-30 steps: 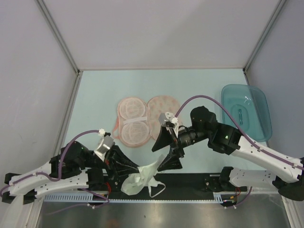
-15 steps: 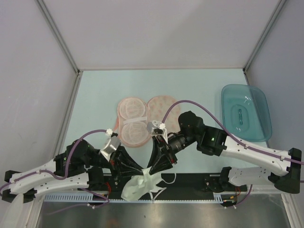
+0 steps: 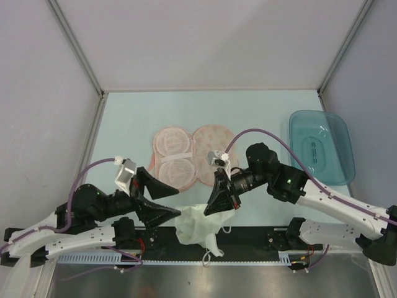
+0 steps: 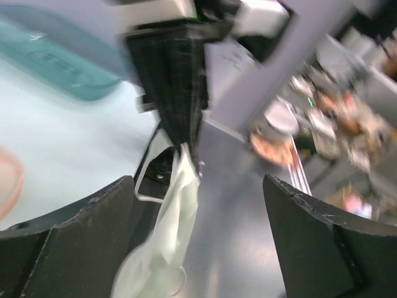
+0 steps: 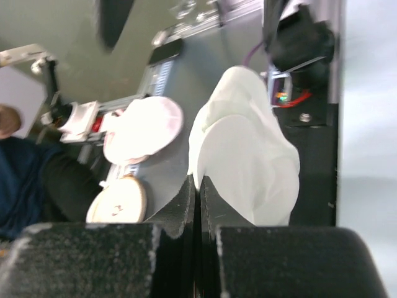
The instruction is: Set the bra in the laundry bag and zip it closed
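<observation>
Bra (image 3: 193, 227) hangs pinched between closed jaws of right gripper (image 3: 218, 211), draping over near table edge. Left gripper (image 3: 177, 205) spread wide, holding nothing, just left of bra. Laundry bag (image 3: 186, 158) lies open, flat, behind both grippers. Teal tray (image 3: 321, 146) far right.

A: Colour of bra (image 3: 195, 225)?
B: Plain white, no print. The laundry bag (image 3: 173, 171) is peach-pink w/ small orange-red print, pale mesh inside.
A: And tray (image 3: 322, 146)?
B: Translucent teal; table (image 3: 136, 124) pale blue-green.
</observation>
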